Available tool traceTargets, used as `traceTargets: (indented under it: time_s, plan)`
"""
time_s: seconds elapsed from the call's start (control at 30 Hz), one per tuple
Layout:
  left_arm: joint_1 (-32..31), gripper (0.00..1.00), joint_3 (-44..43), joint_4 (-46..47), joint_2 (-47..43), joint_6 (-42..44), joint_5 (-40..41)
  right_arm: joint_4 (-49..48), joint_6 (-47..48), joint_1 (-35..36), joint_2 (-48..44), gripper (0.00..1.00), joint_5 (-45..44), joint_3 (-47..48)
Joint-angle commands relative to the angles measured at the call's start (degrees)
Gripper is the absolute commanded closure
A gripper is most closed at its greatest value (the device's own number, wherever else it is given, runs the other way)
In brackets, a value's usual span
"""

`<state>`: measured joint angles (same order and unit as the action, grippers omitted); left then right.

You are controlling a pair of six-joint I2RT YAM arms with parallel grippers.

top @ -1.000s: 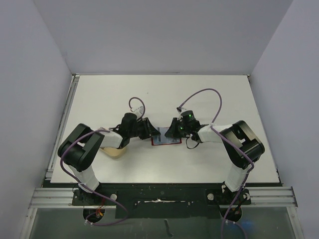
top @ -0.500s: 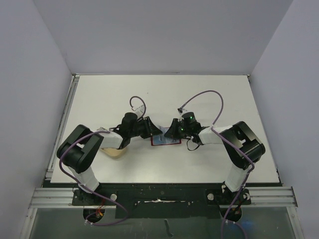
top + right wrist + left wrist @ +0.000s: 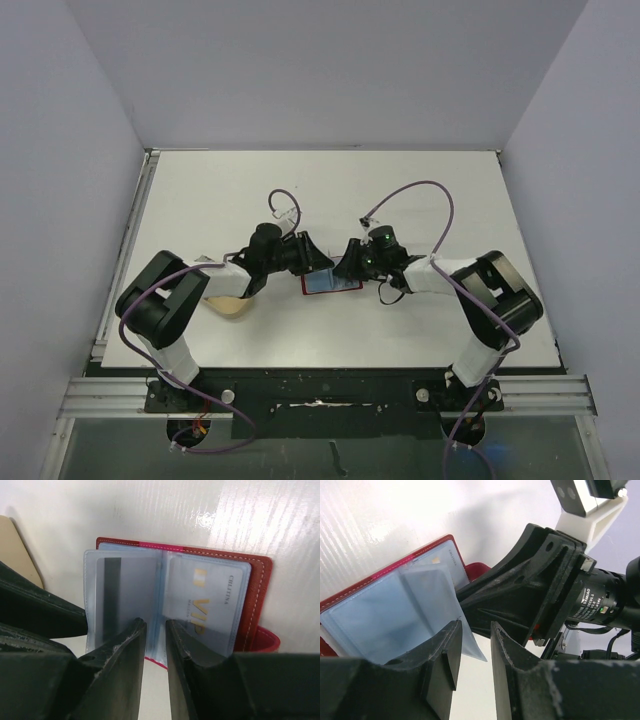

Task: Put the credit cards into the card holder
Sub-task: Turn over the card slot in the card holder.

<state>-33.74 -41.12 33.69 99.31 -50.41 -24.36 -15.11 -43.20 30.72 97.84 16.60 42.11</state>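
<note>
On the white table (image 3: 420,190) lies the open red folding wallet (image 3: 260,580), its near edge hidden by fingers. The left gripper (image 3: 476,630), slightly spread, straddles a clear plastic sleeve (image 3: 435,600) corner. The right gripper (image 3: 156,627), narrowly parted, frames the fold between sleeved pale grey cards (image 3: 210,600).

Lab test cell: white table (image 3: 400,190), bare walls (image 3: 330,70).

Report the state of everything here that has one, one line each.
Card holder, open, lying flat on the table.
Striped card, inside a clear sleeve.
VIP card, inside the sleeve beside it.
Left gripper, slightly open, a sleeve edge in the gap.
Right gripper, slightly open, over the holder's fold.
Dish, partly hidden under the left arm.
</note>
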Motion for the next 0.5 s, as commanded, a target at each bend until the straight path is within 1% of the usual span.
traceTargets:
  time_s: [0.0,0.2,0.47]
  plan:
    - [-0.43,0.73,-2.37,3.84,-0.4,0.62,-0.54,1.55,2.87,-0.9,-5.22,0.74,-2.9,-0.33]
    - [-0.85,0.72,-4.05,3.05,1.4,1.27,-0.24,4.05,4.2,-2.68,-8.53,0.7,-4.96,-1.27]
    - [-1.86,0.72,-6.52,1.42,2.73,1.96,-0.25,6.99,5.3,-3.58,-17.1,0.6,-9.66,-4.59]
